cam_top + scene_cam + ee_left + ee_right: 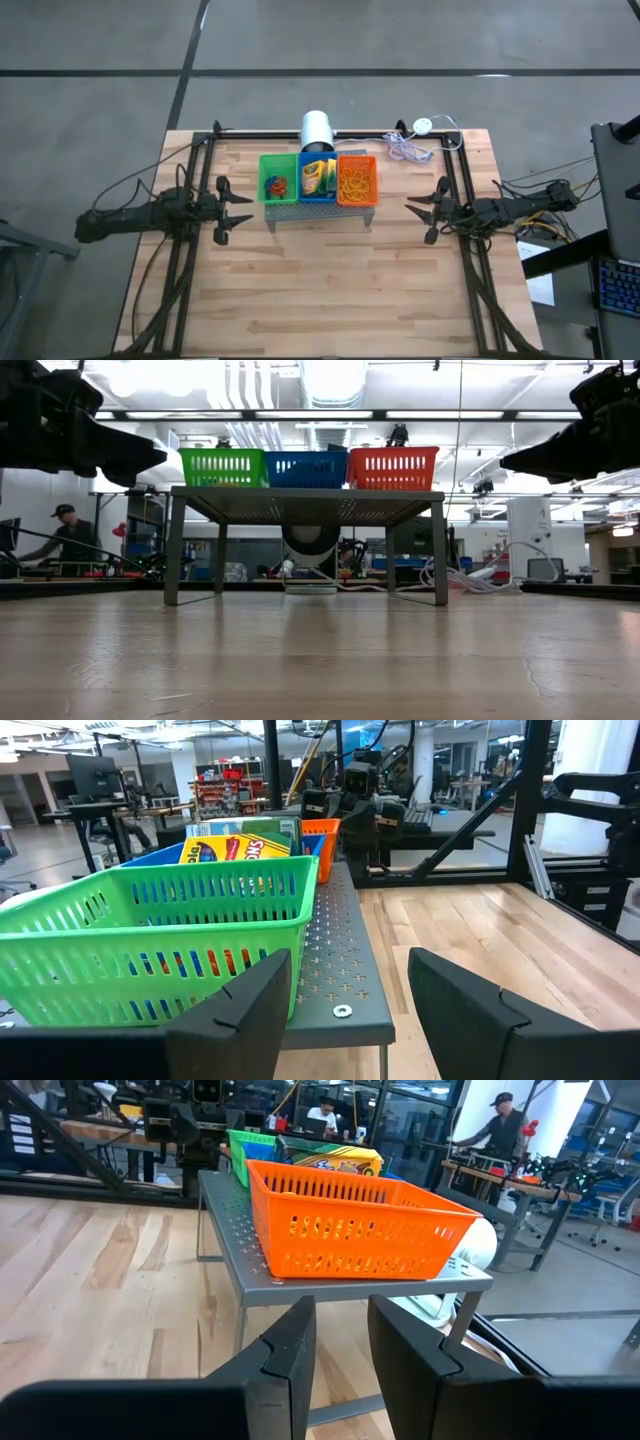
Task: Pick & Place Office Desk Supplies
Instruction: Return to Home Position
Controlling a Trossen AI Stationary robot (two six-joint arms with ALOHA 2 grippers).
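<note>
The crayon box (pixel 318 178) stands on end in the blue basket (pixel 318 196). Red and blue loop bands (pixel 276 186) lie in the green basket (pixel 268 170). Tan-orange rubber bands (pixel 356 182) fill the orange-red basket (pixel 358 158). All three baskets rest side by side on the grey perforated stand (pixel 320 212). My left gripper (pixel 245 210) hovers level just left of the stand, open, nothing between its fingers (pixel 250 1010). My right gripper (pixel 415 215) hovers level to the stand's right, open by a narrow gap and empty (pixel 342 1320).
A white cylinder on a base stands behind the stand. A coiled white cord with a round puck (pixel 412 145) lies at the far right. Dark frame rails (pixel 466 200) run along both table sides. Bare wood stretches across the near half. People work at desks in the room beyond (pixel 62 535).
</note>
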